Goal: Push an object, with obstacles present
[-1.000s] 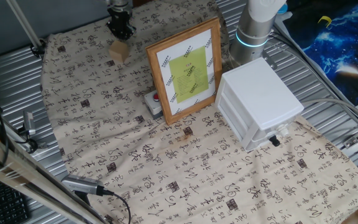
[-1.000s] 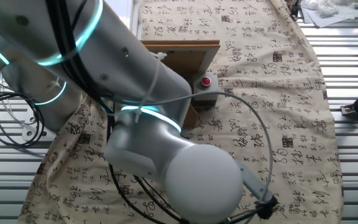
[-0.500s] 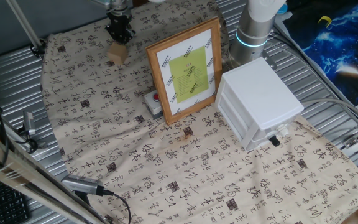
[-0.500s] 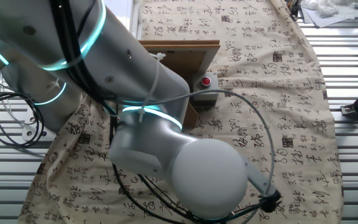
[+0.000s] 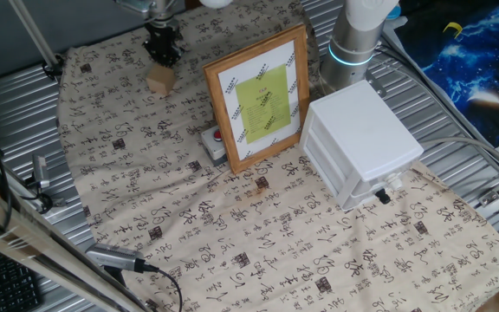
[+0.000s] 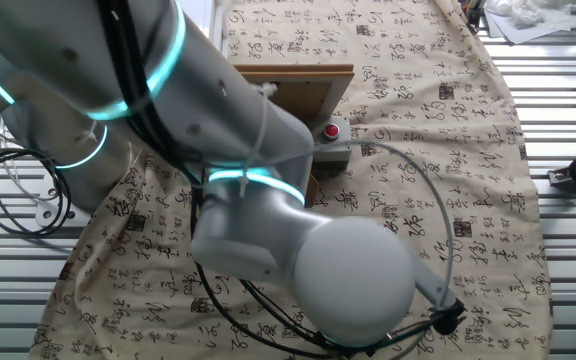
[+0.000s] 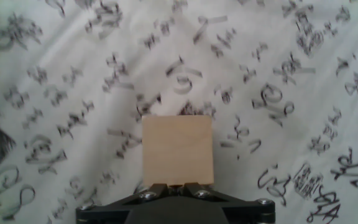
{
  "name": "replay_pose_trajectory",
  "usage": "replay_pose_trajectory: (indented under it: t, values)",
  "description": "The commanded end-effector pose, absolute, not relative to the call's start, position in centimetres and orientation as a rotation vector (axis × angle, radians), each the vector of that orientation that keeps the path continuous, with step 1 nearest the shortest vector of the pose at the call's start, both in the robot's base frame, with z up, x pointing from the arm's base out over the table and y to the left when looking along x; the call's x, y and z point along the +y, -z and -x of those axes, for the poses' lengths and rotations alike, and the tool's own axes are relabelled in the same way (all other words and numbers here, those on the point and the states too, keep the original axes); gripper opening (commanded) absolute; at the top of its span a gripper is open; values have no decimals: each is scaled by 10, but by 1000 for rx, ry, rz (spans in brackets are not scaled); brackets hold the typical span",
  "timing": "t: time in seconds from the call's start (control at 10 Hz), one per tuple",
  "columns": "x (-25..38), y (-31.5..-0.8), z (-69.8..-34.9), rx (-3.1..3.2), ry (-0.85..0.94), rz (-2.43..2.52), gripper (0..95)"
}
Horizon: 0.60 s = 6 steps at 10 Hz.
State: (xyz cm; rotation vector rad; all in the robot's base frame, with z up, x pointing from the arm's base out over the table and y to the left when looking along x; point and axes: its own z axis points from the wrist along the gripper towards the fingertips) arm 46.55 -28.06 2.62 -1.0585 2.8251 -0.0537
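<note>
I have the gripper [image 5: 163,54] down at the far left of the cloth [image 5: 258,243], its closed tips right against the block [image 5: 159,79], which sits on the cloth well left of the frame [image 5: 259,95]. The hand view shows the block [image 7: 178,149] touching the fingertips [image 7: 156,188]

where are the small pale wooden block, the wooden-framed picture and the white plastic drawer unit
small pale wooden block [image 5: 159,80], one fixed view, its top face
wooden-framed picture [image 5: 262,100], one fixed view, the yellow-green sheet
white plastic drawer unit [image 5: 358,126], one fixed view, its top
</note>
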Motion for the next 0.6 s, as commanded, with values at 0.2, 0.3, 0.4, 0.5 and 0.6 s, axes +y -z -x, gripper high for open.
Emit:
replay_pose_trajectory:
  t: [0.2, 0.3, 0.4, 0.5, 0.6]
  values:
    - [-279, -27, -464, 2826, 45, 1058, 0]
    - [-279, -26, -464, 2826, 47, 1060, 0]
    - [-279, -25, -464, 2826, 48, 1062, 0]
    - [-280, -24, -465, 2824, 48, 1071, 0]
    - [-279, -24, -465, 2824, 50, 1072, 0]
